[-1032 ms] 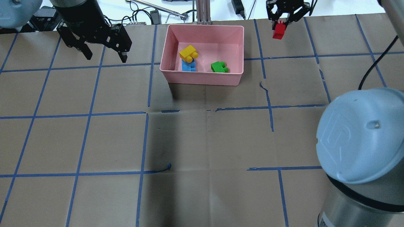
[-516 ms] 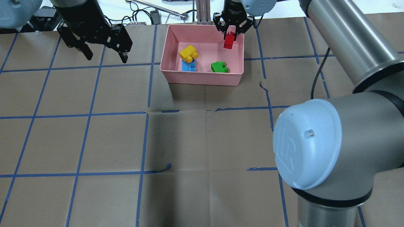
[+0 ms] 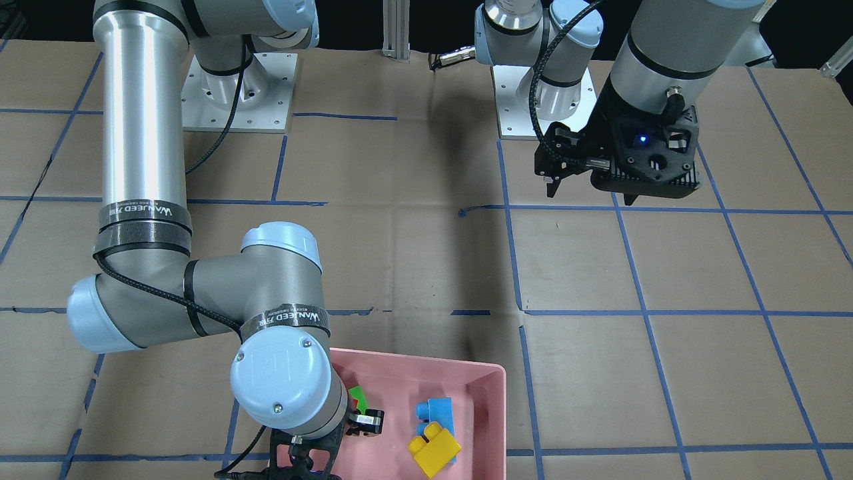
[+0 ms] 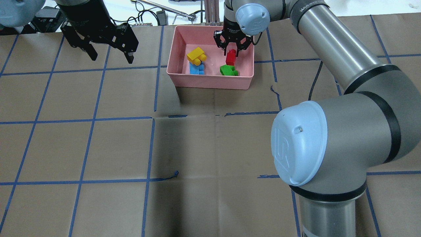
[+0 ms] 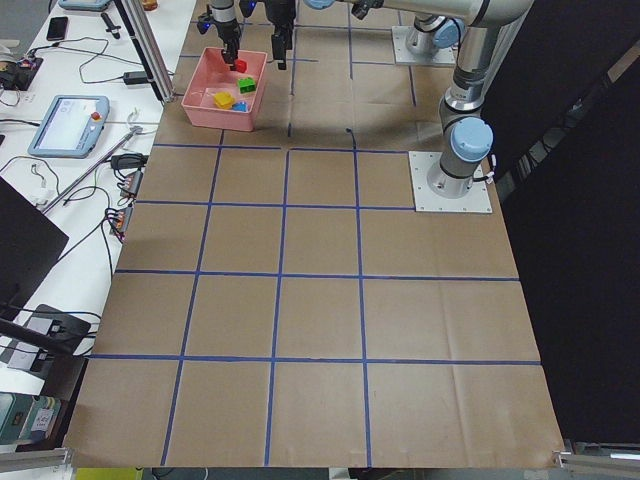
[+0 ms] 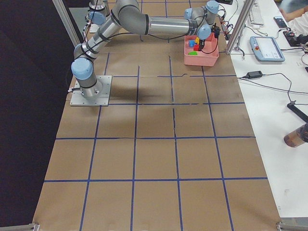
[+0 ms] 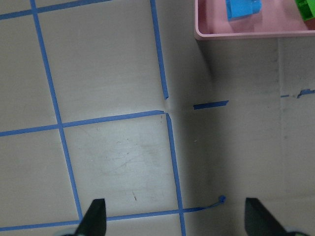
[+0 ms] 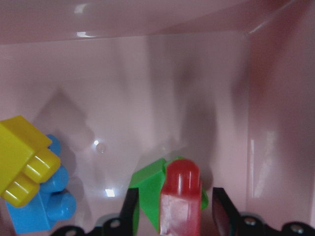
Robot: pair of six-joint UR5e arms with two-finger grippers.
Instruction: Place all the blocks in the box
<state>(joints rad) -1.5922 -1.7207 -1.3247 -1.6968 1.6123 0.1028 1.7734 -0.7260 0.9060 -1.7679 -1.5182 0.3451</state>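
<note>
The pink box [image 4: 210, 82] stands at the table's far middle. In it, the yellow block [image 4: 196, 55] lies on the light blue block [image 4: 196, 69], and the green block [image 4: 228, 70] lies at the right. My right gripper [image 4: 232, 49] is high over the box's floor, open. The red block [image 8: 179, 201] stands between its fingers [image 8: 129, 212] with a gap on each side, right over the green block [image 8: 150, 187]. I cannot tell whether it rests on it. My left gripper [image 4: 110, 57] is open and empty, above the table left of the box.
My right arm's big elbow [image 4: 302, 144] hangs over the near right of the table. Cables and a metal post [image 4: 210, 13] lie beyond the far edge behind the box. Blue tape lines grid the brown table [image 4: 98, 148].
My right gripper carried the red block left from outside the box, over its rim and down toward its floor. Its jaws now stand apart from the block. The left gripper barely moved.
</note>
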